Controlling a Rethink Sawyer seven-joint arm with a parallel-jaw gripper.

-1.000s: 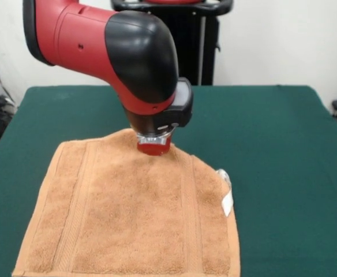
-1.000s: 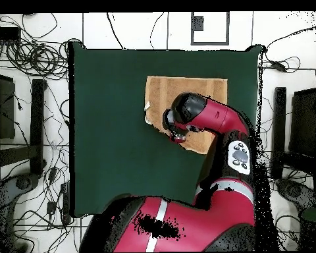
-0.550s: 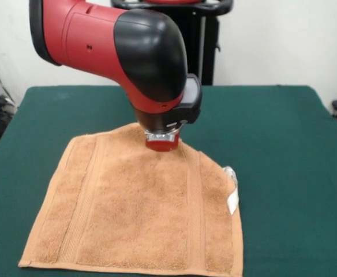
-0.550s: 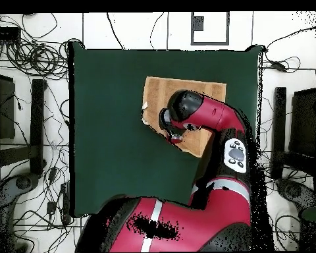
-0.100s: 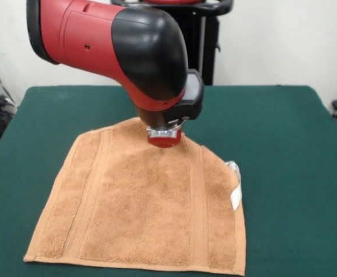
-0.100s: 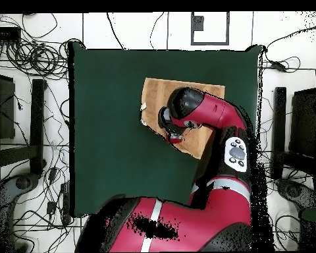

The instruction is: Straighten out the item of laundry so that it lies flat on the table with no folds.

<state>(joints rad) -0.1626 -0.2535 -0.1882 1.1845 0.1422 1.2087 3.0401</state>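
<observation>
Towel [image 5: 142, 213] spread on the green table [image 5: 284, 150], orange-tan, with a woven band running near each side edge and a white tag [image 5: 235, 199] at one side. Its near edge lies straight and flat; its far edge rises to a peak directly beneath the gripper [image 5: 164, 138], so the cloth there is drawn up rather than flat. From that peak both far corners slope away, and a small fold shows just above the tag. In the overhead view the arm [image 6: 210, 115] hides much of the towel [image 6: 157, 92], leaving one strip and a corner exposed; cables and stands lie on the floor round the table [image 6: 108, 132]. The arm [image 5: 116, 52] descends from above with its wrist bent down, the red tip of the gripper [image 6: 174, 136] pressed into the peak. The jaws are closed on the cloth. Compared with one second ago, the gripper and the peak have shifted away from the near edge, and that edge has been drawn farther onto the table.
</observation>
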